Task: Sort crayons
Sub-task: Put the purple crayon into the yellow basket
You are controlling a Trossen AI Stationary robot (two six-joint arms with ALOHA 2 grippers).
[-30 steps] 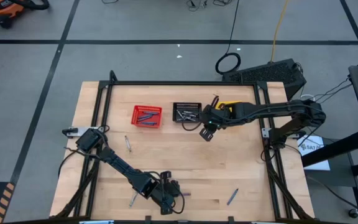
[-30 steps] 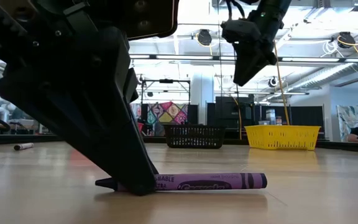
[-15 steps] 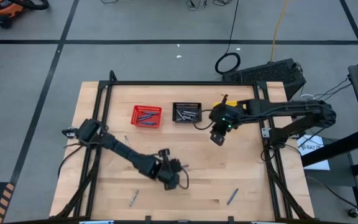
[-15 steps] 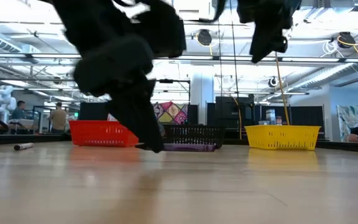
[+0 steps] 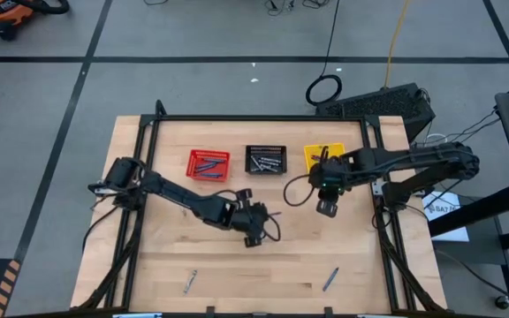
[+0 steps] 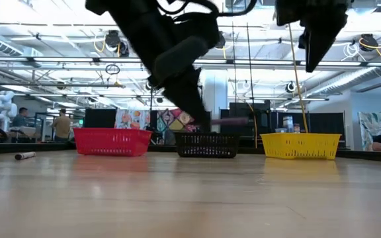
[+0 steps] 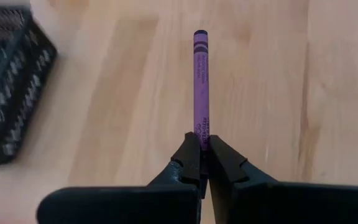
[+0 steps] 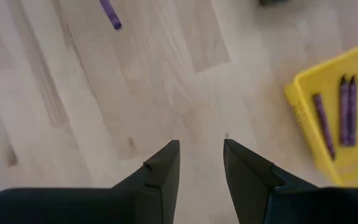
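A purple crayon (image 7: 201, 81) is up off the wooden table (image 5: 237, 265), with my left gripper (image 7: 204, 152) shut on it at mid-table, in front of the black basket (image 5: 265, 160). The crayon shows level in the low view (image 6: 233, 121). My right gripper (image 8: 201, 155) hangs open over bare wood, a little nearer than the yellow basket (image 8: 334, 124), which holds purple crayons (image 8: 347, 109). The red basket (image 5: 208, 164) holds blue ones. Loose crayons lie near the front edge: a grey one (image 5: 189, 281) and a blue one (image 5: 330, 279). My left gripper pinches the purple crayon by one end (image 7: 202, 132) between its two fingertips. The fingers slant down from the table's left side. The rest of the crayon sticks out ahead of the fingertips toward the table's right, about level and clear of the table.
The three baskets stand in a row along the far side: red (image 6: 111, 141), black (image 6: 207, 144), yellow (image 6: 301, 145). A dark frame (image 5: 254, 118) rims the table. Bare wood lies between the baskets and the front edge. People show in the room behind.
My left gripper has risen from the front edge and swung toward the far right, to mid-table near the black basket, taking the purple crayon with it; the crayon has gone from lying on the wood to lifted clear. My right gripper has drifted right and nearer, staying open.
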